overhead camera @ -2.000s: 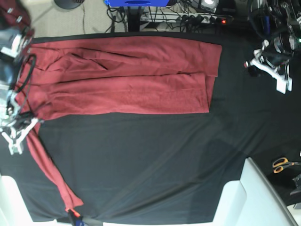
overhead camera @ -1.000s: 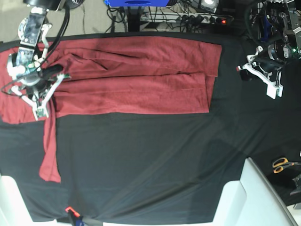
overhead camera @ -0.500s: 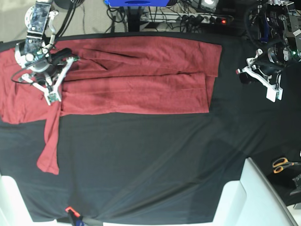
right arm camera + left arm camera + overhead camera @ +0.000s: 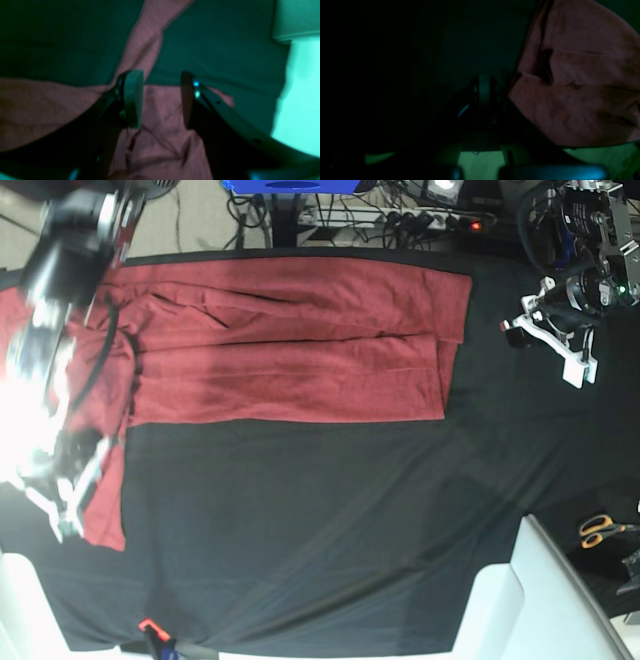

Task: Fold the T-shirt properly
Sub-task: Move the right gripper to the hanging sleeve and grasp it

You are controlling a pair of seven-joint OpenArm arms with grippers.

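The brick-red T-shirt (image 4: 290, 340) lies spread across the back half of the black cloth (image 4: 320, 510), its body folded into a long band. One sleeve (image 4: 105, 500) hangs down along the left side. My right gripper (image 4: 65, 500), blurred by motion, hovers at that sleeve's lower end. In the right wrist view the right gripper (image 4: 161, 100) is open, its fingers (image 4: 133, 97) apart above the T-shirt (image 4: 162, 140) with nothing clamped. My left gripper (image 4: 548, 330) hangs over bare cloth right of the shirt. The dark left wrist view shows the left gripper (image 4: 483, 90) shut and empty beside the T-shirt (image 4: 570, 87).
Orange-handled scissors (image 4: 600, 529) lie at the right edge. A white panel (image 4: 545, 600) stands at the front right corner. A power strip and cables (image 4: 420, 220) run behind the table. A small orange-and-black object (image 4: 152, 635) sits at the front edge.
My right arm swept from the shirt's upper left down to the front left and its jaws opened, letting go of the sleeve. The sleeve now lies straighter. The left arm barely shifted.
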